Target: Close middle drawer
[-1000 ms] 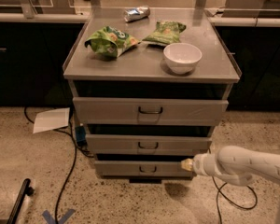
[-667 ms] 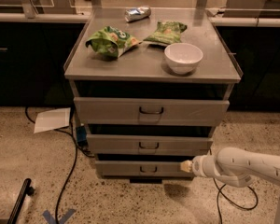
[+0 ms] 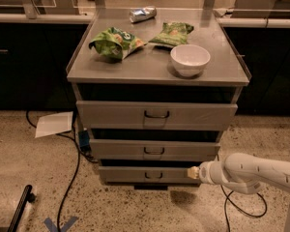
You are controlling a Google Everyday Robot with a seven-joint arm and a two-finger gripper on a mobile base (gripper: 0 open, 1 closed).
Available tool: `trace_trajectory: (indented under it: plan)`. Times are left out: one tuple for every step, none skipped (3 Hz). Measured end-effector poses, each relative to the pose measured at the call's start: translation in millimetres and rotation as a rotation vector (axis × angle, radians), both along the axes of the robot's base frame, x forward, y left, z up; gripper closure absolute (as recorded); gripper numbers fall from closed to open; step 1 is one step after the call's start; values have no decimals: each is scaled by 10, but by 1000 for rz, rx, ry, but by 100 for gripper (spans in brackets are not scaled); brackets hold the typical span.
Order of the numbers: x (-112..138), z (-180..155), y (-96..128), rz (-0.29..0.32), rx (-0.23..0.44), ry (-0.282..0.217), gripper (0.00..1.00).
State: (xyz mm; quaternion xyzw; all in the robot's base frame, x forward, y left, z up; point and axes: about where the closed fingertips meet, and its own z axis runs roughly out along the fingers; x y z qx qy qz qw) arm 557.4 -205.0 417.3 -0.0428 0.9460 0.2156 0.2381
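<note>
Grey middle drawer [image 3: 125,150] ajar; gripper [image 3: 192,172] low beside bottom drawer [image 3: 130,175], its state we cannot tell; risk: shoving wrong front.

one camera, high and in front of the cabinet [image 3: 150,69], tilts down on its top and drawer fronts from mid range; the gripper [image 3: 192,172] sits at 4 o'clock, by the lowest drawer [image 3: 135,174].

1 white arm [image 3: 253,170] enters from the right, held roughly level. Its gripper [image 3: 193,172] points left, well below the tabletop's [image 3: 150,69] front-right corner.
</note>
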Motion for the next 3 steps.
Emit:
trace_trajectory:
  plan:
    - [0, 0, 0, 0, 0, 0, 11]
    - [0, 0, 1, 0, 0, 0, 0]
    - [0, 0, 1, 0, 0, 0, 0]
